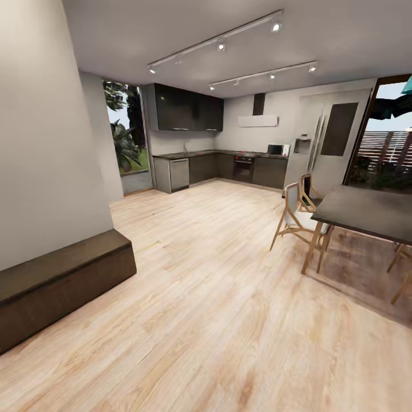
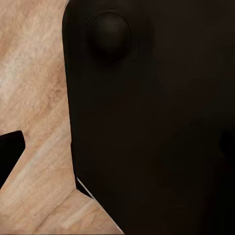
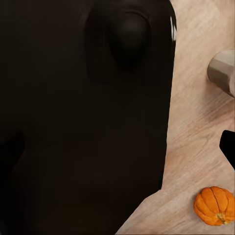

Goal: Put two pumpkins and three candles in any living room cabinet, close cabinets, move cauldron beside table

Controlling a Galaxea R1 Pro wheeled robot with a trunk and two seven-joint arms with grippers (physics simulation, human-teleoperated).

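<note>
Light plank floor (image 1: 217, 297) runs to a dark kitchen (image 1: 229, 166); low dark cabinet (image 1: 63, 280) along left wall, closed. One pumpkin (image 3: 214, 205) lies on the floor. Finger state of either hand: cannot tell.

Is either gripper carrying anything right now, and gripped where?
Cannot be told: neither gripper's fingers are clear in the wrist views. One pumpkin lies on the wood floor, not held.

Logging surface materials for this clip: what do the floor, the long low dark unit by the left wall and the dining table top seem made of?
Light plank floor: pale wood, satin, visible grain. Long low dark-brown cabinet: apparently matte dark wood; faint grain. Dark rectangular dining table: matte dark top, material unclear, on light wooden legs.
</note>
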